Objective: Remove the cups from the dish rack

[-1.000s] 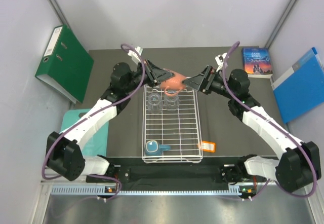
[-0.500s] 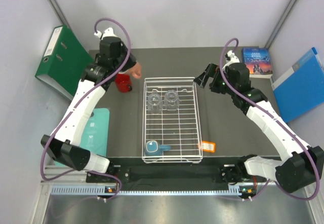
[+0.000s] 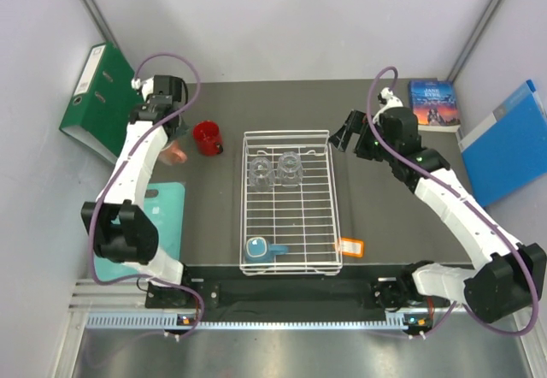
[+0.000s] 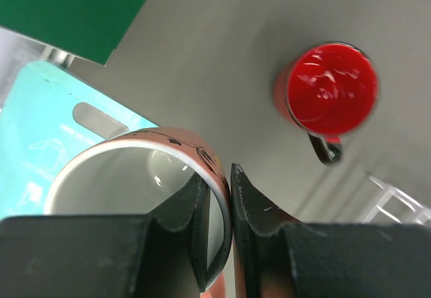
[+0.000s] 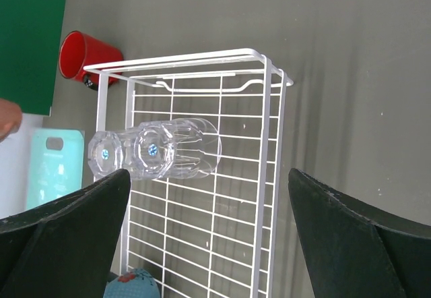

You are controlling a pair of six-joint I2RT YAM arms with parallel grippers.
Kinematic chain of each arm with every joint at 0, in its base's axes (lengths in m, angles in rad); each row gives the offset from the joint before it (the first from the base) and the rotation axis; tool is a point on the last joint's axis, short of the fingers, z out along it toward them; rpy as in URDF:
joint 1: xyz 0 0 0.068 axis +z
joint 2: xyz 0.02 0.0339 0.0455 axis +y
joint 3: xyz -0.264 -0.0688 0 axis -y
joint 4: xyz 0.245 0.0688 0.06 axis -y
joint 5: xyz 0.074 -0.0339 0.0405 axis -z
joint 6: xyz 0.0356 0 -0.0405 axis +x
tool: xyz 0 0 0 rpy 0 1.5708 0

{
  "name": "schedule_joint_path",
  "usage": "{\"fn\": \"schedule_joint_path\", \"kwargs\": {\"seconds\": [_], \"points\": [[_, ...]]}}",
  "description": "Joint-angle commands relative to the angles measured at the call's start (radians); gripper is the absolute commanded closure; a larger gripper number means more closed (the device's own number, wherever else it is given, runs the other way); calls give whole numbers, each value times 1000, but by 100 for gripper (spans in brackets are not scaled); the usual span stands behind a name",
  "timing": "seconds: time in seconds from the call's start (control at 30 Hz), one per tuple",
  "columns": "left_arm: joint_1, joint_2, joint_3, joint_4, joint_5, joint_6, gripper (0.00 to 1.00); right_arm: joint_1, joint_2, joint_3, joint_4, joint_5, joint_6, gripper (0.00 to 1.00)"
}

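Now, rack [image 3: 333,198] holding two tumblers [image 3: 260,173], blue mug [image 3: 256,249], left gripper [image 4: 229,176] clenching salmon mug [image 4: 121,176], right gripper [image 5: 209,176] released

My left claw [image 3: 171,143] no longer hangs over the far end of the dish rack [image 3: 291,132]. It now sits well out to the left of the rack's far corner, and the salmon-pink mug [image 3: 175,153] pinched by its rim has gone with it. My right claw [image 3: 344,132], jaws wide, has backed off to the right of the rack's far right corner. The red mug [image 3: 206,138] now shows just left of the rack.
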State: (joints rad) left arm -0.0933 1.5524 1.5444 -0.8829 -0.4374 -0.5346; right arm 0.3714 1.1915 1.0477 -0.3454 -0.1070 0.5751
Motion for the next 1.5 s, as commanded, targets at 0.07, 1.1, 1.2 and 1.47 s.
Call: {"fn": "schedule_joint_path", "kwargs": {"seconds": [0.07, 1.1, 1.2, 1.47], "points": [[47, 129, 7, 122, 65, -2, 100, 11, 11, 17, 17, -11, -15, 1], [73, 365, -37, 335, 120, -18, 93, 12, 71, -15, 63, -45, -1, 2], [72, 335, -35, 325, 103, -18, 75, 14, 72, -17, 75, -51, 2, 1], [73, 265, -17, 251, 55, -33, 42, 24, 63, -18, 78, -51, -1, 2]]}}
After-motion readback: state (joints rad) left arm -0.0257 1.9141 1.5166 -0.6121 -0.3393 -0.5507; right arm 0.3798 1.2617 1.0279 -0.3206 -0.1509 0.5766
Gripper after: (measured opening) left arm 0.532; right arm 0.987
